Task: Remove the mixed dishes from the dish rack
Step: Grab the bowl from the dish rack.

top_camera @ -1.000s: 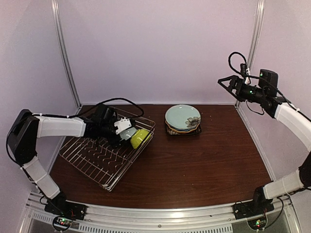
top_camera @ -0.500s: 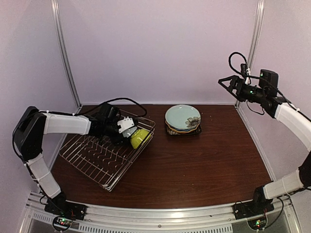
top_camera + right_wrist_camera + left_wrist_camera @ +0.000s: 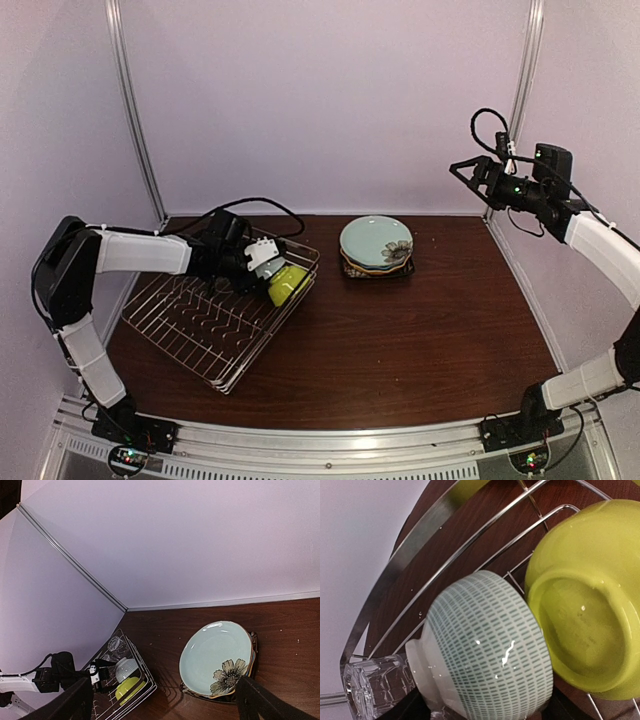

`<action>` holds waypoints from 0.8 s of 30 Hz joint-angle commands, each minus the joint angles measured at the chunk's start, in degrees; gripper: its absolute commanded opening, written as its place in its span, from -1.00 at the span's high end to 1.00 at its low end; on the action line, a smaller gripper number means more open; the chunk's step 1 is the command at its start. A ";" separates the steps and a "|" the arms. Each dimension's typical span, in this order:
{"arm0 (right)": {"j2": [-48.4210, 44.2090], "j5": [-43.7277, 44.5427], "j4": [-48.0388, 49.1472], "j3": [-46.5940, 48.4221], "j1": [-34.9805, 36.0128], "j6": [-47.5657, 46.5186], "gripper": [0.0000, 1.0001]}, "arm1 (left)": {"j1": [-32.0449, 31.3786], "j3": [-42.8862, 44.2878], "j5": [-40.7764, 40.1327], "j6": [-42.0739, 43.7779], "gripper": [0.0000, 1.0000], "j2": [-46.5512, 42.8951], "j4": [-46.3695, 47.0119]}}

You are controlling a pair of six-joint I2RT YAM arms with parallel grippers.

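1. The left gripper [image 3: 262,268] is hovering low inside the dish rack [image 3: 190,335], right up against a small patterned bowl [image 3: 490,645]. Its fingers are hidden from every camera, so it cannot be told whether they are standing wide or narrow.
2. Directly ahead of that gripper, the small bowl is lying on its side. A lime-green bowl [image 3: 580,605] is touching it on the right, and a clear glass [image 3: 375,685] is lying just beside its foot on the left, all against the rack's wires.
3. The right gripper [image 3: 458,167] is hanging high near the right wall, well apart from the rack. Its fingers [image 3: 75,702] are spread wide with nothing between them.
4. Far below and ahead of the right gripper, a stack of plates [image 3: 375,243], topped by a pale teal flowered one, is sitting on the table [image 3: 420,340]. The rack is lying to the left of the stack.
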 commanded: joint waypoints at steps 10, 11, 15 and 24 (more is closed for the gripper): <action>0.47 -0.90 1.13 0.99 -0.59 0.11 -0.99 | 0.10 2.95 -0.97 -2.28 -0.16 -2.30 -0.24; 0.44 -1.01 1.29 0.98 -0.59 0.09 -0.99 | 0.10 3.06 -1.05 -2.37 -0.16 -2.78 -0.38; 0.12 -1.16 2.05 0.87 -0.59 -0.37 -0.99 | 0.10 3.41 -1.25 -2.73 -0.15 -5.23 -0.42; -1.34 0.62 2.88 0.13 -0.54 -1.10 -0.99 | 0.11 4.76 -0.94 -4.07 -0.15 -10.30 -1.00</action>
